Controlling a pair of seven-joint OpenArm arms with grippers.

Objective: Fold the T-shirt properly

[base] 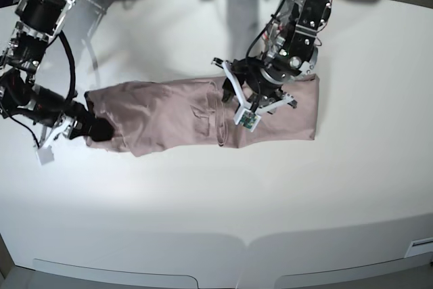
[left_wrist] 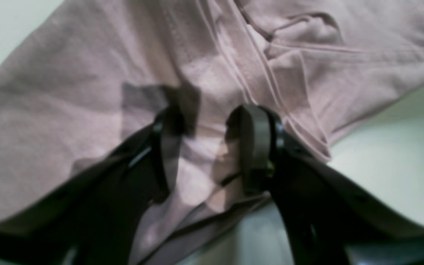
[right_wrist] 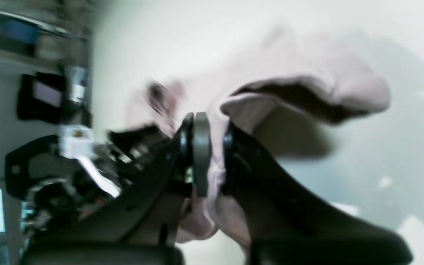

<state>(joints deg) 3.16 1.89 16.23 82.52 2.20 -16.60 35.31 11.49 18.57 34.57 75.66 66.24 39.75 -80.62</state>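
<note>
Claws are seen at both ends of the T-shirt (base: 183, 123), which is laid out long on the white table (base: 216, 201). Its end on the base view's left is pinched tight in the right claw (right_wrist: 212, 145). Over the other end, the left claw (left_wrist: 204, 121) is held half spread, cloth lying between its fingers.

T-shirt (base: 176, 121) was laid as long band across white worktop (base: 216, 201). Its left end was pinched by right end effector (base: 95, 128). Left end effector (base: 252, 93) was positioned over right half, jaws part open.
</note>
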